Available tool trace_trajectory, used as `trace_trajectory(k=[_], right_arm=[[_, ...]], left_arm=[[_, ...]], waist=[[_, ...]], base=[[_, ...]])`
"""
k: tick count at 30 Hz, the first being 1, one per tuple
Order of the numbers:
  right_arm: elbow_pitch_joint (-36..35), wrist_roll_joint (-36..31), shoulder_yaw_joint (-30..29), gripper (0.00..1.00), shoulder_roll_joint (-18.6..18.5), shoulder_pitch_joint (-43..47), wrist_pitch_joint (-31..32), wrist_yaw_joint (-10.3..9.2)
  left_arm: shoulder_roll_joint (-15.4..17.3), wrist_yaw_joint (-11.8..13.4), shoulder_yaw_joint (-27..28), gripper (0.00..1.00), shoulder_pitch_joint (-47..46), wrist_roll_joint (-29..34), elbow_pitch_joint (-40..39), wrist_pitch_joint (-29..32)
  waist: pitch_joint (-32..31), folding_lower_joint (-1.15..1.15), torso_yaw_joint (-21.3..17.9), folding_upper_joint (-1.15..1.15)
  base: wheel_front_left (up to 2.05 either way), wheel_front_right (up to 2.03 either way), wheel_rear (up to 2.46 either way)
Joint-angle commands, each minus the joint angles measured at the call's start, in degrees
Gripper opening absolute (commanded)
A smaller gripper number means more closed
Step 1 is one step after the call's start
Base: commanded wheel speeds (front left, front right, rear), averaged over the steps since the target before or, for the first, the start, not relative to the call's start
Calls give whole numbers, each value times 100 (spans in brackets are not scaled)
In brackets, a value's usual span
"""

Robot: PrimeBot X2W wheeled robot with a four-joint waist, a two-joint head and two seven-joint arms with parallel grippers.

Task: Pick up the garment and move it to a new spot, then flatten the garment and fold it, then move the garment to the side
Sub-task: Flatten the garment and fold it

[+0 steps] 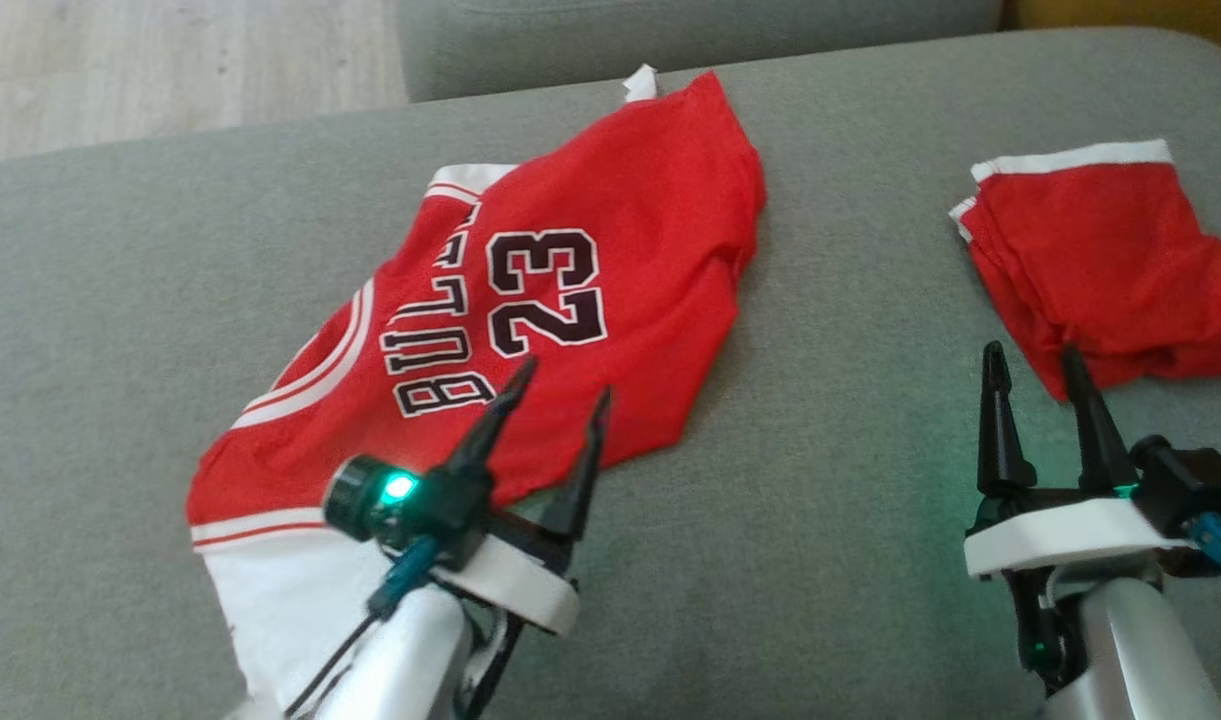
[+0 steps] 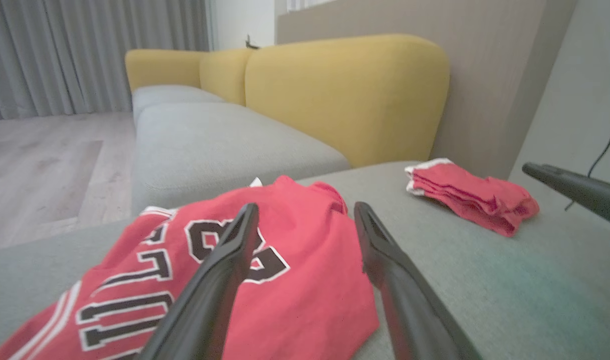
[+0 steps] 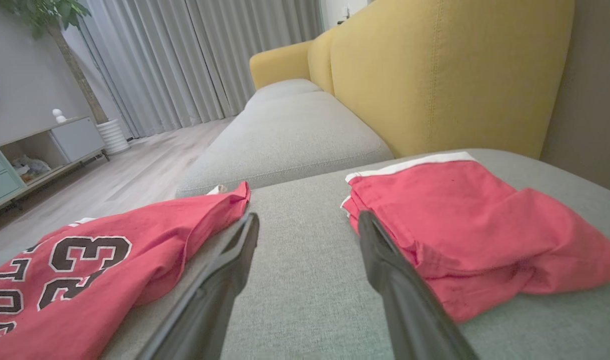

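Observation:
The garment, a red jersey (image 1: pixel 620 230) with "BULLS 23" lettering and white trim, lies rumpled and spread across the grey sofa cushion (image 1: pixel 850 480). My left gripper (image 1: pixel 563 380) hovers open over the jersey's near edge, nothing between its fingers. The left wrist view has the same open gripper (image 2: pixel 305 207) above the jersey (image 2: pixel 309 290). My right gripper (image 1: pixel 1031 352) stands open over bare cushion to the right, its tips near the corner of a folded red garment (image 1: pixel 1100 260). In the right wrist view that gripper (image 3: pixel 309 216) sits between the jersey (image 3: pixel 110 260) and the folded garment (image 3: pixel 459 210).
The folded red garment (image 2: pixel 469 195) with white trim rests at the cushion's right. A yellow sofa back (image 3: pixel 434 75) rises behind it. A second grey seat (image 2: pixel 220 140) extends beyond the jersey. Wooden floor (image 1: pixel 170 60) lies off to the left, with curtains and a low cabinet (image 3: pixel 40 150).

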Motion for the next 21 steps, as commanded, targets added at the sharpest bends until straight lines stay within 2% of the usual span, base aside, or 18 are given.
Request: trace_trajectory(k=[1, 6, 14, 21], right_arm=[[-162, 54, 202, 100, -18, -155, -38, -5], [-133, 123, 289, 100, -18, -248, -45, -5], [-87, 325, 535, 100, -17, -408, -66, -5], [-63, 484, 616, 100, -17, -484, -78, -5]], left_arm=[[20, -12, -56, 100, -395, 25, 56, 127], [20, 53, -399, 100, -739, -47, 502, 298], [20, 457, -597, 100, -1591, -205, 1511, 590], [20, 534, -719, 100, -1996, -291, 2266, 537]], waist=[[89, 0, -138, 0], [238, 0, -396, 0], [574, 0, -1084, 0], [746, 0, -1537, 0]], base=[[0, 0, 0], [0, 0, 0], [0, 0, 0], [0, 0, 0]])
